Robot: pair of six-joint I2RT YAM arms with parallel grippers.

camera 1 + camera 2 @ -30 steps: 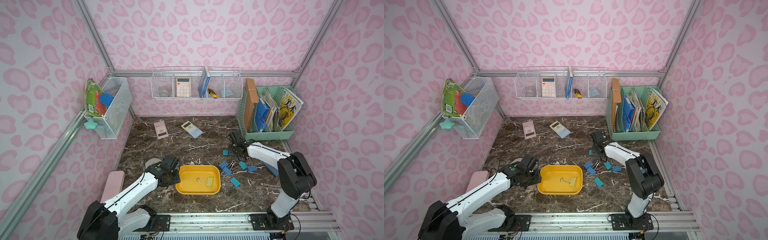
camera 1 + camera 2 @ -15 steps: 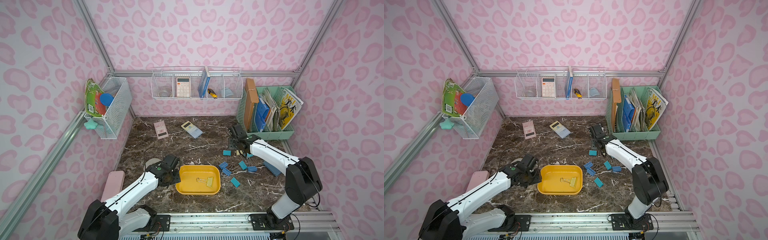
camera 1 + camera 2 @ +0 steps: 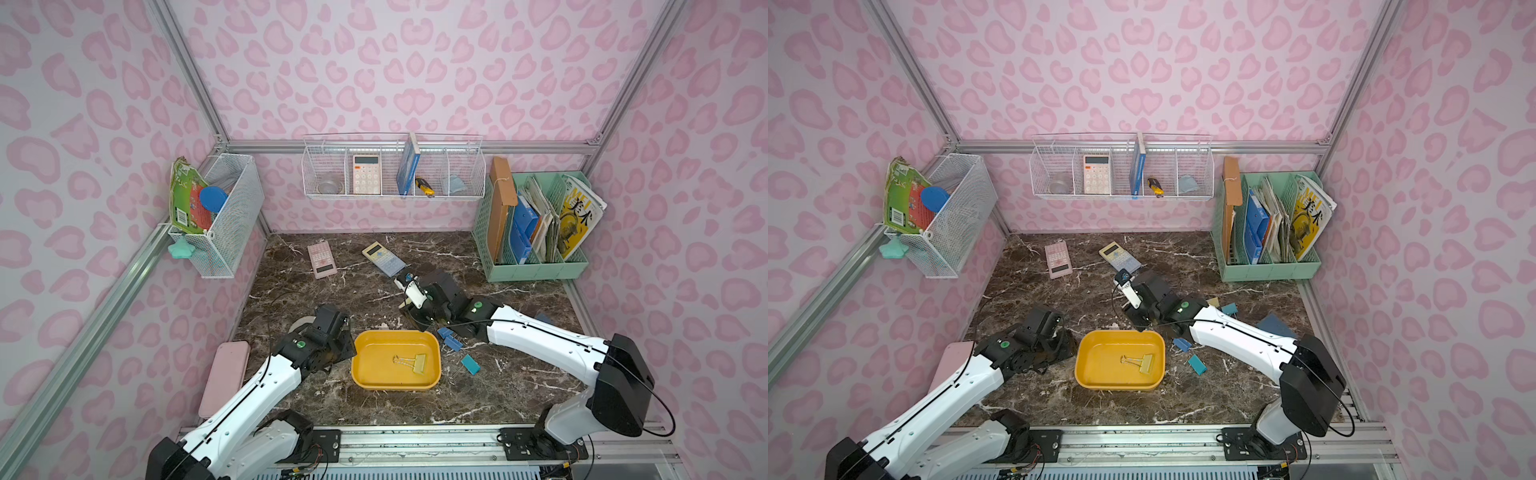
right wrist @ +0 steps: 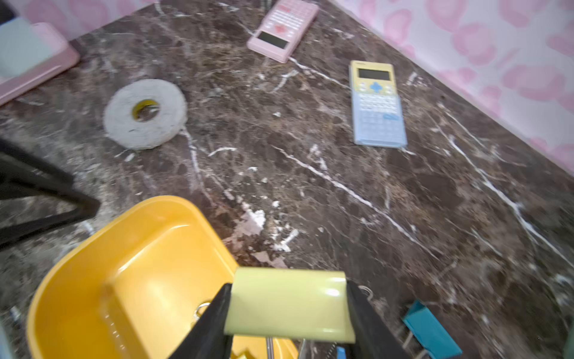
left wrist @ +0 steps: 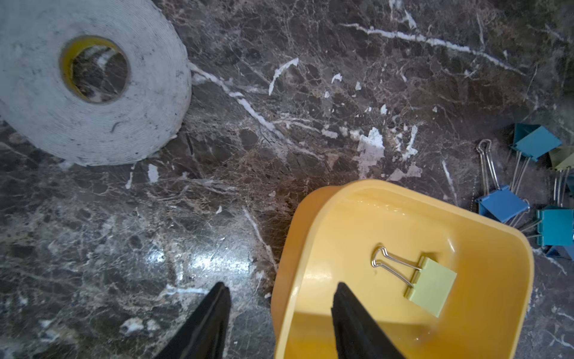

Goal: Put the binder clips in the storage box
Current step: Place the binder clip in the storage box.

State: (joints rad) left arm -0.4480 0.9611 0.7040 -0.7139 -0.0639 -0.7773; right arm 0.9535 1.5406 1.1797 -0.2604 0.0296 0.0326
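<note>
The storage box (image 3: 374,361) is a shallow yellow-orange tub with rounded corners, standing upright and open on the dark marble. 1 pale yellow clip (image 3: 419,364) lies flat on its floor, its silver wire handles folded together and stretched out from the body. A 2nd pale yellow clip (image 4: 289,307) is pinched by its sides in the right gripper (image 4: 289,283), above the box's edge. Just beside the box on its right, loose on the marble, lie 2 darker blue clips (image 3: 453,343) close together and 1 teal clip (image 3: 471,364) a little apart. Farther back there is another teal clip (image 3: 1229,308) next to a yellowish clip (image 3: 1212,301).
</note>
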